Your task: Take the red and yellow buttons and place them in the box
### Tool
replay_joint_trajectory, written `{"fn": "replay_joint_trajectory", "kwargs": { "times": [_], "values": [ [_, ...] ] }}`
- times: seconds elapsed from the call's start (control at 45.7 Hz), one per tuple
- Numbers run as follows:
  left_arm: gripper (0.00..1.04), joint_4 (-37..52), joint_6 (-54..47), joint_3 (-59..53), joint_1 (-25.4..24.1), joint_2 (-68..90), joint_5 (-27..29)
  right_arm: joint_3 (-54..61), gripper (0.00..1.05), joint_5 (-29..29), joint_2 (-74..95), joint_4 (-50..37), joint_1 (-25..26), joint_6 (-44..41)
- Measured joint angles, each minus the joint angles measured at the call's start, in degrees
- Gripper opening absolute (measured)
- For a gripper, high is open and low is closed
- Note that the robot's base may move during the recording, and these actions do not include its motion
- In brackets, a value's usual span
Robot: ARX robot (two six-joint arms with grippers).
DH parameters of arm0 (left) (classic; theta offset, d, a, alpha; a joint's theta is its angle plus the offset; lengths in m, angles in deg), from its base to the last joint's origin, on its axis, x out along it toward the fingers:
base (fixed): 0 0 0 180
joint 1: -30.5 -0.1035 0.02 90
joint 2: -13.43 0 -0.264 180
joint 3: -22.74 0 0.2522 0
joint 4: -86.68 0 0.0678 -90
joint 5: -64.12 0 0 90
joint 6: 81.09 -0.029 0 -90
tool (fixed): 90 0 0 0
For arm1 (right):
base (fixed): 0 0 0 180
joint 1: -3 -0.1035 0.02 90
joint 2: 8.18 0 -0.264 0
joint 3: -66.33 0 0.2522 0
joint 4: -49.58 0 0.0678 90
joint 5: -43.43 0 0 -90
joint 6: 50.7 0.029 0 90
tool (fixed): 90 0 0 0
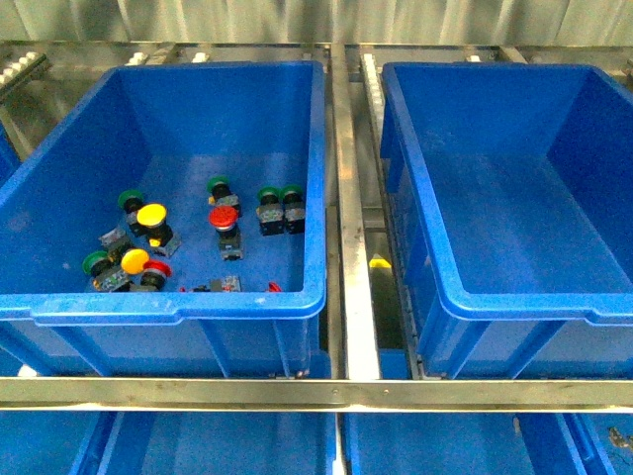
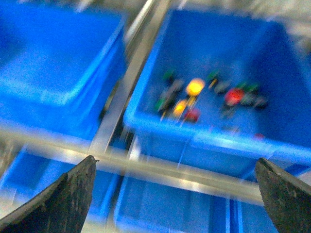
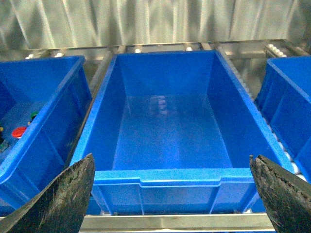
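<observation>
Two deep blue bins stand side by side, parted by a metal rail (image 1: pixel 353 297). The left bin (image 1: pixel 109 305) holds every switch in sight. A yellow button (image 1: pixel 151 215) lies in the middle of the cluster, with a second yellow button (image 1: pixel 135 261) closer to the near wall. A red button (image 1: pixel 223 218) sits toward the bin's right side. A second red button (image 1: pixel 158 269) touches the nearer yellow one, and its body is largely hidden behind the near rim. Green-capped switches (image 1: pixel 269 197) are scattered among them. Small dark and red pieces against the near wall are too cut off by the rim to identify.

The box (image 1: pixel 514 302), on the right, shows a bare floor. A small yellow object (image 1: pixel 380 263) shows in the gap between rail and box; what it is cannot be made out. Below the front bar (image 1: pixel 316 394), more blue containers run out of frame.

The left wrist view is smeared by blur, and the caps read only as coloured smudges. The left claw (image 2: pixel 177 194) is released and holds nothing, hanging short of the left bin. Only the tips of its dark fingers (image 2: pixel 68 199) are visible, spread wide. The right claw (image 3: pixel 172 196) is likewise released, with nothing between its wide-apart fingertips, and it faces the box from the near side.
</observation>
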Motion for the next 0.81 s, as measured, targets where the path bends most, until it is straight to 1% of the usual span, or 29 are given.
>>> {"fn": "replay_joint_trajectory", "kwargs": {
  "times": [0.022, 0.088, 0.175, 0.241, 0.306, 0.438, 0.525, 0.569, 0.657, 0.81],
  "values": [
    [0.97, -2.73, 5.46, 2.91, -1.46, 6.25, 2.36, 0.0, 0.97, -0.15, 0.0, 0.02, 0.0, 0.02],
    [0.97, -0.17, 11.08, 7.96, -6.1, 18.29, 1.51, 0.0, 0.97, 0.02, -0.02, 0.0, 0.0, 0.02],
    [0.97, 5.66, 12.81, 13.75, -10.36, 30.32, -0.81, 0.0, 0.97, 0.02, -0.02, 0.0, 0.0, 0.02],
    [0.97, 11.47, 10.82, 20.22, -12.28, 42.47, -5.2, 0.0, 0.97, 0.0, -0.02, 0.0, 0.0, 0.02],
    [0.97, 12.85, 6.56, 24.85, -12.26, 51.08, -10.69, 0.0, 0.97, 0.0, -0.02, 0.0, 0.0, 0.02],
    [0.97, 13.07, -0.39, 30.67, -11.96, 61.94, -17.25, 0.0, 0.97, 0.02, -0.02, 0.0, 0.0, 0.02],
    [0.97, 12.81, -5.77, 34.12, -11.34, 68.43, -19.41, 0.0, 0.97, 0.02, -0.02, 0.0, 0.0, 0.0],
    [0.97, 11.58, -9.79, 37.07, -10.73, 72.98, -22.82, 0.0, 0.97, 0.02, -0.02, 0.0, 0.0, 0.02],
    [0.97, 10.78, -17.53, 41.92, -9.03, 79.82, -24.61, 0.0, 0.97, 0.02, -0.02, 0.0, 0.0, 0.02],
    [0.97, 10.71, -22.1, 46.14, -7.08, 85.88, -25.4, 0.0, 0.97, 0.0, -0.02, 0.0, 0.0, 0.02]
  ]
}}
